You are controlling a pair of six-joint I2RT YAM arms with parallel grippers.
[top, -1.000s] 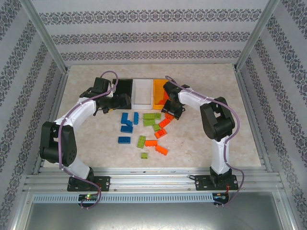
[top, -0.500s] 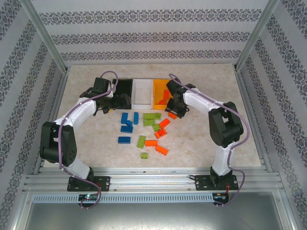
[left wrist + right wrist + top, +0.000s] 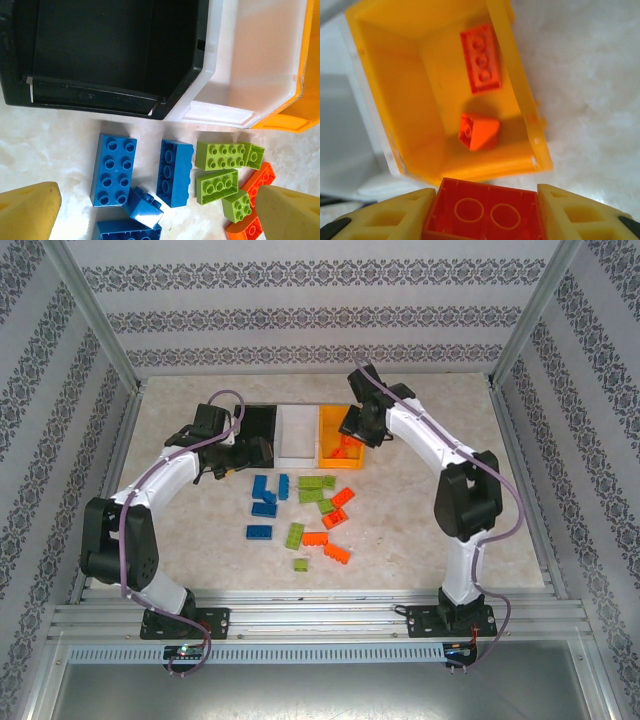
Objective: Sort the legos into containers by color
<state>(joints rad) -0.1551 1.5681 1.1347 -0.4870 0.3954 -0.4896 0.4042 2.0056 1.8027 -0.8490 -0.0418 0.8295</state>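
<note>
Clamping an orange-red brick, right jaws hang above the orange bin; left jaws wide.

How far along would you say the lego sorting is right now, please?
Early. Done: two orange-red bricks lie in the orange bin. In hand: the right gripper holds a third orange-red brick over that bin. Remaining: the black bin and white bin look empty; the blue bricks, lime green bricks and several orange-red ones lie on the table, with the open left gripper above them.
</note>
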